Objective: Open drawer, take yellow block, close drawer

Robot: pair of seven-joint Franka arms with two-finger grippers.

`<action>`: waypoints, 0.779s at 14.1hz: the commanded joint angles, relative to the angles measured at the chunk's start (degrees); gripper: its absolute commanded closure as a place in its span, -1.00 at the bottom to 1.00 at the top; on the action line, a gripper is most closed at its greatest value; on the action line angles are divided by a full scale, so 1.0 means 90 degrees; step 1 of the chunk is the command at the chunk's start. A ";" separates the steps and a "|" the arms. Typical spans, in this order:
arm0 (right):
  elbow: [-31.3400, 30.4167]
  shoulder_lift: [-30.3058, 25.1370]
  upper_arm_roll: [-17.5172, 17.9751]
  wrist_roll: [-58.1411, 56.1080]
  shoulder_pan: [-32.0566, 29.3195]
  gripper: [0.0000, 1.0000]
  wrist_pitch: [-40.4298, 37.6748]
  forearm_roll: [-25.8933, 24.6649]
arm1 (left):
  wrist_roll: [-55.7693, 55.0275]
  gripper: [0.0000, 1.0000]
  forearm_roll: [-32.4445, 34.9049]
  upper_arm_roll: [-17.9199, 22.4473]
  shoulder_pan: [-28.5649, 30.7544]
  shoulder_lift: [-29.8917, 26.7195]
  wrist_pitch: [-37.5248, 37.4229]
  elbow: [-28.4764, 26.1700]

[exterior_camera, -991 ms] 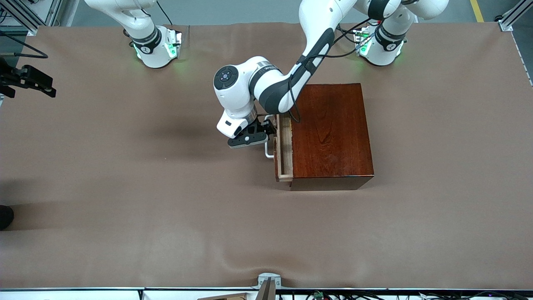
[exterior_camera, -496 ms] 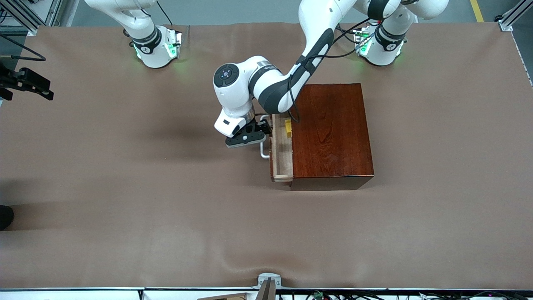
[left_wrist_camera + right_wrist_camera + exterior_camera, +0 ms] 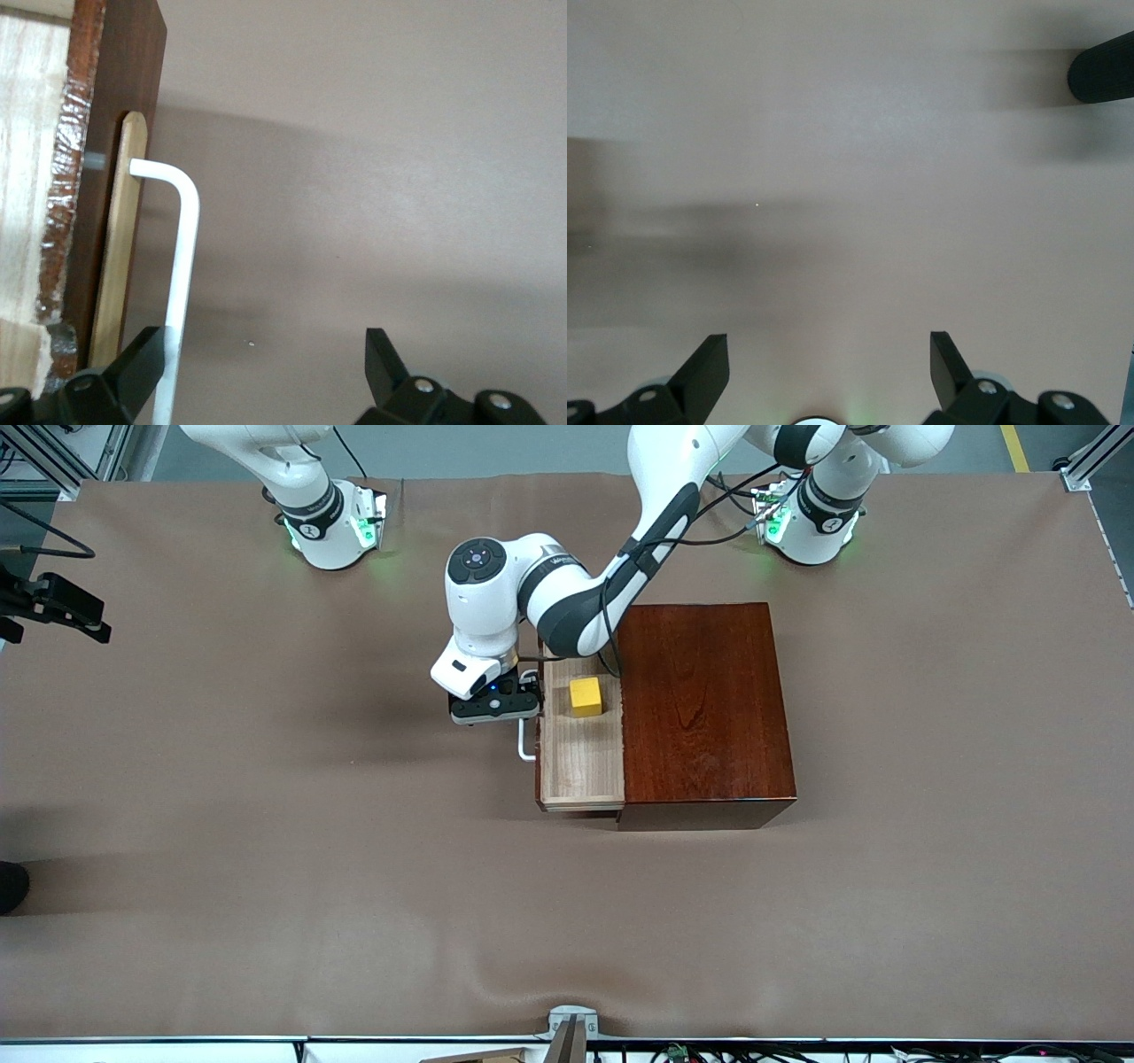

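Note:
The drawer [image 3: 580, 766] stands pulled out of the dark mahogany box [image 3: 704, 708] toward the right arm's end of the table. The yellow block [image 3: 586, 696] sits on its pale wood floor, at the end farther from the front camera. My left gripper [image 3: 496, 708] is at the white loop handle [image 3: 524, 746]. In the left wrist view the left gripper [image 3: 261, 345] is open, and the handle [image 3: 182, 266] runs past the inside of one finger, in front of the dark drawer front [image 3: 124, 106]. The right gripper [image 3: 828, 345] is open over bare table and waits.
Brown cloth [image 3: 266, 868] covers the table. A black fixture [image 3: 58, 602] sticks in at the table's edge on the right arm's end. The two arm bases [image 3: 332, 527] stand along the edge farthest from the front camera.
The left gripper has moved toward the right arm's end with the handle, and the drawer has slid out with it. The yellow block has come fully into view.

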 commanded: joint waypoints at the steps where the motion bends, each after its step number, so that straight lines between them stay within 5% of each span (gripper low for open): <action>1: 0.0135 0.0092 0.0092 -0.0081 -0.0162 -1.00 -0.0007 -0.0095 | -0.0068 -1.00 -0.0102 0.0028 -0.0015 0.0084 -0.0050 0.0226; 5: 0.0126 0.0228 0.0092 -0.0071 -0.0221 -1.00 0.0284 -0.0134 | -0.0029 -1.00 -0.0092 0.0086 0.0199 -0.0685 -0.0888 0.0207; 11: 0.0077 0.0443 0.0112 0.0017 -0.0612 -1.00 0.0481 0.0071 | 0.0955 -1.00 -0.0014 0.0125 0.1701 -0.2531 -0.2498 0.0021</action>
